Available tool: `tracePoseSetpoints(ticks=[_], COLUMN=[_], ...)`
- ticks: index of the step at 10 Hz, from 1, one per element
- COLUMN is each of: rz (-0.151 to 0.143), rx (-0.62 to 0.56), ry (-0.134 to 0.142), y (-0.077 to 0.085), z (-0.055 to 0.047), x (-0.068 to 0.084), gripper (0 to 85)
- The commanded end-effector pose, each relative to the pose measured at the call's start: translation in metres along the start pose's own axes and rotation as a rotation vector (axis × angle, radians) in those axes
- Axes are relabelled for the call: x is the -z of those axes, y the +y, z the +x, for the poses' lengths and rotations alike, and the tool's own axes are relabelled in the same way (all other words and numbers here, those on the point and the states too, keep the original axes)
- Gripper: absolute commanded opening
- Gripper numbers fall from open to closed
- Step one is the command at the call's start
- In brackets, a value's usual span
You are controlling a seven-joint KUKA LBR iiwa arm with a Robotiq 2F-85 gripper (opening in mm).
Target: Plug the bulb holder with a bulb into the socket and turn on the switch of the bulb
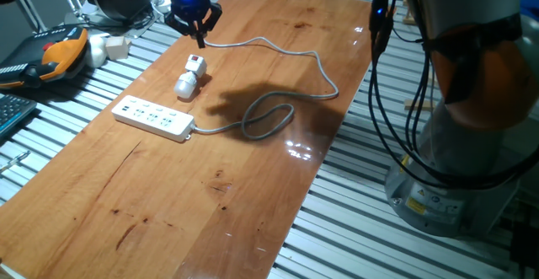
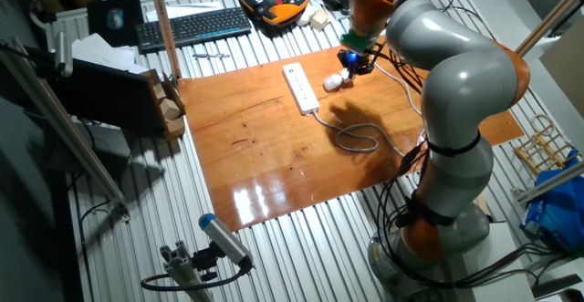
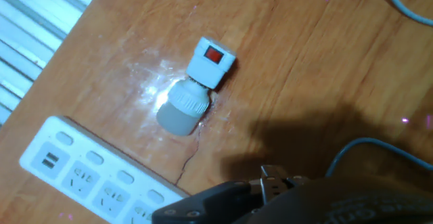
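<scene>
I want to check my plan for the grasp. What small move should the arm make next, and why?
Probably lower the gripper toward the bulb holder. The holder lies loose on the table, beside the socket and not plugged in, and the gripper hangs above it holding nothing. It has to be grasped before it can be plugged.

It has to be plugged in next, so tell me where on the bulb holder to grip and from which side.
Grip the bulb holder by its boxy white adapter end, across the flat sides, coming straight down. It lies flat on the table, unplugged, and the round bulb would likely slip. The end effector hovers above.
</scene>
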State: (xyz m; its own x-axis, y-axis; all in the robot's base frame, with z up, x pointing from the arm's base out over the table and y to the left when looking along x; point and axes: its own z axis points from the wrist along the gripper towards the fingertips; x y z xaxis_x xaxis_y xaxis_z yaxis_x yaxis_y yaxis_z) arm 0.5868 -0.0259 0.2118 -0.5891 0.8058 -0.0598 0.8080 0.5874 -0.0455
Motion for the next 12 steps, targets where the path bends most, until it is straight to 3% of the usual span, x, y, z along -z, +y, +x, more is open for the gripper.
tracePoseSetpoints(ticks=[1,4,7,10,12], rz=[-0.006,-0.029,-0.055,-0.072,-0.080], rx=[-0.002,-0.057,-0.144,-0.167,-0.228], ry=[-0.001,-0.013,-0.065,-0.063,-0.073], y=[-0.001,0.014,0.023,0.030,0.034], z=[0.000,-0.022,-0.040,-0.059,-0.064], x=[0.000,-0.011,-0.030,-0.048,-0.057], gripper=[0.0,0.0,0.0,0.0,0.0])
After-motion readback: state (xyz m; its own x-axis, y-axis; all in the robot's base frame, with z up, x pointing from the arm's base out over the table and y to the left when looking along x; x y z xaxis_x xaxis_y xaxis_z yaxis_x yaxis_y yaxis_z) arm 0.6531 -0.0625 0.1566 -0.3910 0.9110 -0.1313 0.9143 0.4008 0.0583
